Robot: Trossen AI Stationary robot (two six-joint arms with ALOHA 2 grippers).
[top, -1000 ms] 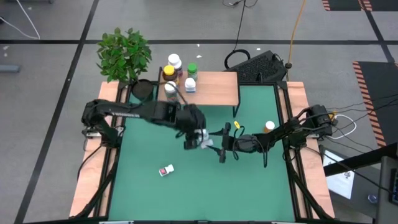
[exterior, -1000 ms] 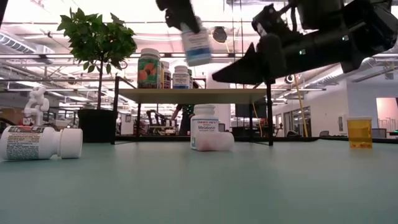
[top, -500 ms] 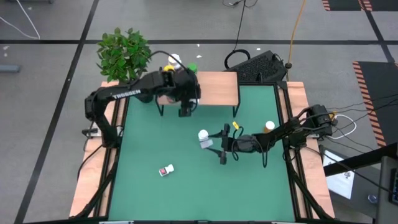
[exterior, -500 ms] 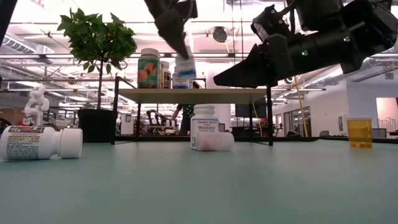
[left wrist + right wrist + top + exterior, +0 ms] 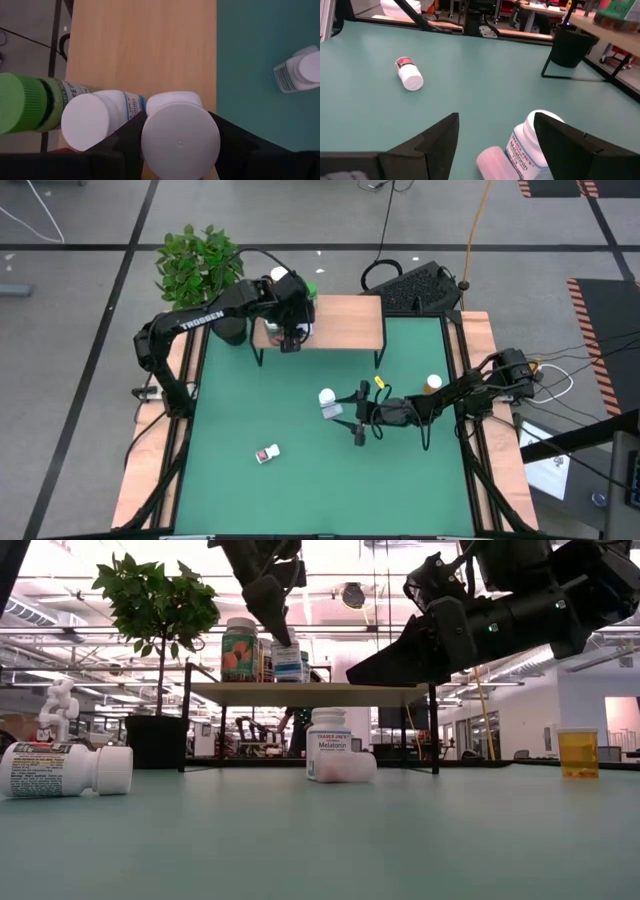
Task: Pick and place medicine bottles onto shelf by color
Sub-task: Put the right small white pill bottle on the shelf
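Left wrist view shows the left gripper clamped on a white-capped bottle, one dark finger on each side of the cap, held upright over the light wood top of the shelf. The bottle is positioned just beside another white-capped bottle and a green-capped bottle, which suggests it is being grouped with its like-coloured neighbour at the shelf's plant-side end. From the low view the held bottle appears to sit at or just above the shelf top; contact cannot be confirmed. The right gripper hangs with fingers spread and empty over the green table, straddling a white Melatonin bottle with a pale pink item lying against it, apparently staged for the next pick. A small red-labelled bottle lies on its side well apart, and an amber container stands near the right arm. Compared with one second ago, the left arm has carried its bottle from mid-table, above the Melatonin bottle, up to the shelf; the right arm has not moved.
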